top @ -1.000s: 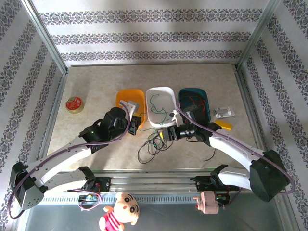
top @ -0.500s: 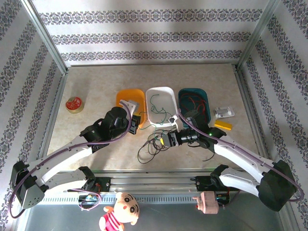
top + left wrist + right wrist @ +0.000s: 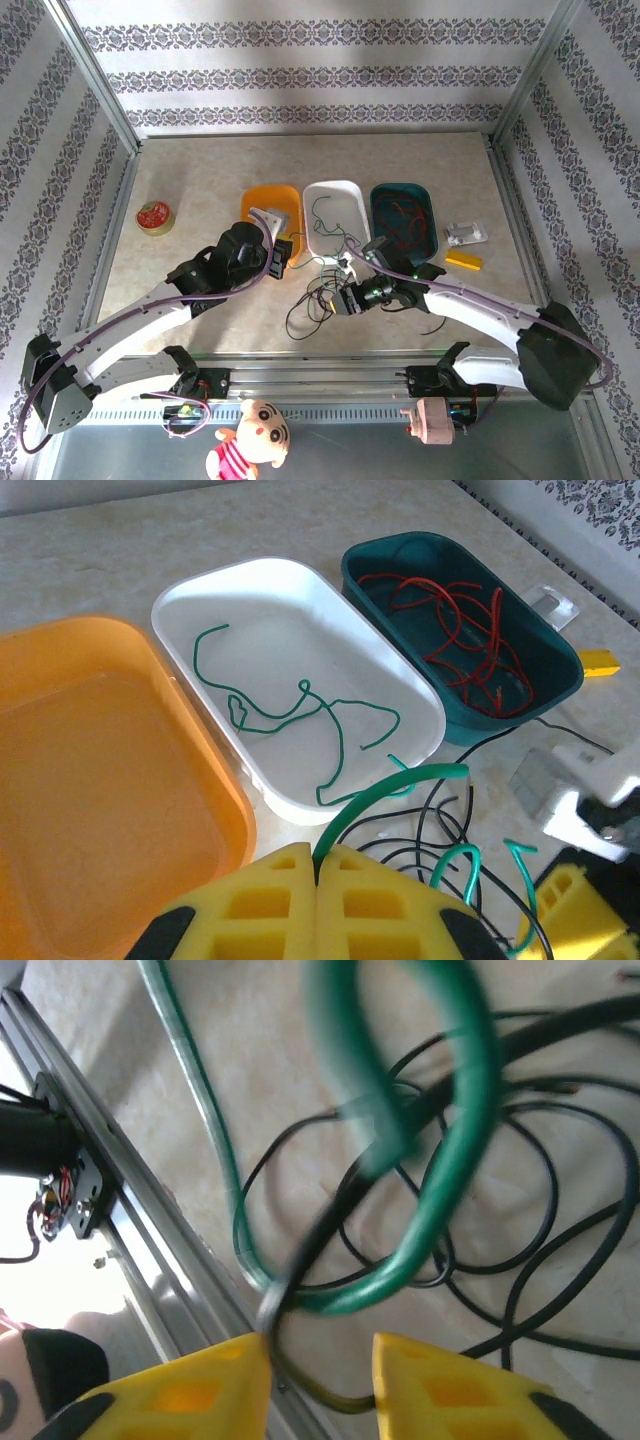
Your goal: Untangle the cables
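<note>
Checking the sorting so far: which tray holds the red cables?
The teal tray, rightmost of three; the middle white tray holds a green cable, the orange tray none.

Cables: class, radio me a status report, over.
Left gripper shut on green cable. Right gripper open, black cable between jaws. Both cables tangled on table.

Beyond my jaws, a pale beige marbled surface (image 3: 200, 170) is stretching away to a back wall (image 3: 300, 80), which is wearing white paper banded with dark floral stripes. The same paper is running along the side walls (image 3: 40, 150) to the left and right of my jaws. Silver metal posts (image 3: 92, 75) are framing the corners. Behind my jaws, a metal rail (image 3: 320, 378) is edging the surface. Soft, even light is falling everywhere.
</note>
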